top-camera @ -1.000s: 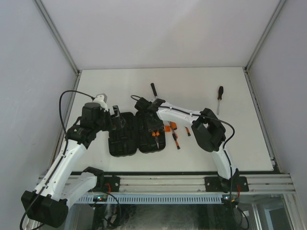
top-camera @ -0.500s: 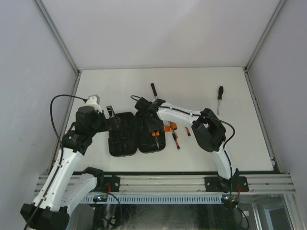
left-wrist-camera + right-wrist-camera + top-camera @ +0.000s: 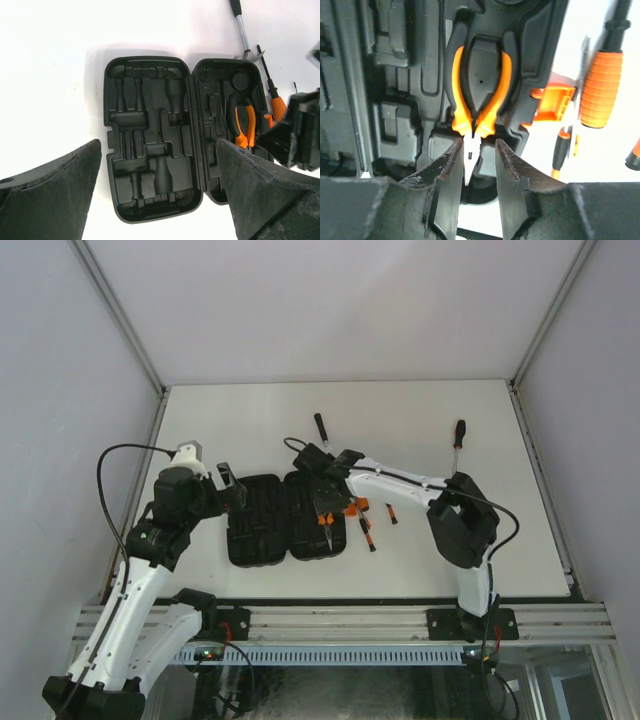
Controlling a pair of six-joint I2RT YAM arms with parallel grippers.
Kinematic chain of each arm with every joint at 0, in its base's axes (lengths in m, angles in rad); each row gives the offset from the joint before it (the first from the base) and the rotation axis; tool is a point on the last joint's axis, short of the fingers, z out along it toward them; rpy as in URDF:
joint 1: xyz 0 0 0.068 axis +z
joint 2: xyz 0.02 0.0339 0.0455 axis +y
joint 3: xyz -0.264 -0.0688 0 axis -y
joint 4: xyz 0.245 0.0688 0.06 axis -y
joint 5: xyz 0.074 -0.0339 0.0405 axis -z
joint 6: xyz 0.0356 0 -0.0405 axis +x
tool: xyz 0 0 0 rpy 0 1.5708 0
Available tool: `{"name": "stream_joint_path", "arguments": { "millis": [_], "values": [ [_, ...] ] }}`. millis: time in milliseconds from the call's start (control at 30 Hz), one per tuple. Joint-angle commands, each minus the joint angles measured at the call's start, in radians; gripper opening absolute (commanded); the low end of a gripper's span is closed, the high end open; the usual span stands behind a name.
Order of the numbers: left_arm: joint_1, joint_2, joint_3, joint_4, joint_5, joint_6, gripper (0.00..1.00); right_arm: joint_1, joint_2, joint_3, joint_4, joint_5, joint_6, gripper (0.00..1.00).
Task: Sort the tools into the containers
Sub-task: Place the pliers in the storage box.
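Lying snug: pliers (image 3: 479,95) in the tool case (image 3: 150,150), right half
Right gripper (image 3: 479,165) rises, slightly open and empty, above their slippery steel nose; left gripper (image 3: 158,145) gapes, empty. Hard, heavyish, I think; orange handles should hold best.

A white table (image 3: 250,410) stands between pale walls (image 3: 330,300).

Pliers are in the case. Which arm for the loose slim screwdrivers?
Right, probably. The right gripper is over the tool case's right half at the pliers, beside the slim screwdrivers; the left gripper hangs open by its left half.
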Motion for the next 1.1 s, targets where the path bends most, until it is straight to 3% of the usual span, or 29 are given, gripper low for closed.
{"name": "stream_joint_path", "arguments": {
  "millis": [0, 233, 433, 600, 767, 1000, 1067],
  "values": [
    [0.01, 0.001, -0.013, 0.067, 0.011, -0.038, 1.0, 0.0, -0.184, -0.067, 0.114, 0.062, 0.003, 0.31],
    [0.01, 0.001, -0.03, 0.145, 0.079, -0.124, 0.94, 0.006, -0.391, -0.24, 0.254, 0.155, 0.005, 0.36],
    [-0.008, 0.087, 0.019, 0.162, 0.153, -0.113, 0.88, 0.005, -0.515, -0.282, 0.284, 0.188, -0.02, 0.38],
    [-0.078, 0.143, 0.047, 0.176, 0.109, -0.113, 0.86, 0.003, -0.619, -0.339, 0.326, 0.241, 0.002, 0.53],
    [-0.162, 0.202, 0.061, 0.216, 0.052, -0.131, 0.85, -0.035, -0.722, -0.429, 0.405, 0.194, -0.018, 0.56],
    [-0.239, 0.31, 0.091, 0.259, 0.025, -0.155, 0.83, -0.093, -0.849, -0.566, 0.536, 0.16, -0.099, 0.94],
    [-0.247, 0.327, 0.098, 0.271, 0.022, -0.158, 0.84, -0.117, -0.893, -0.616, 0.584, 0.15, -0.102, 1.0]
  ]
}}
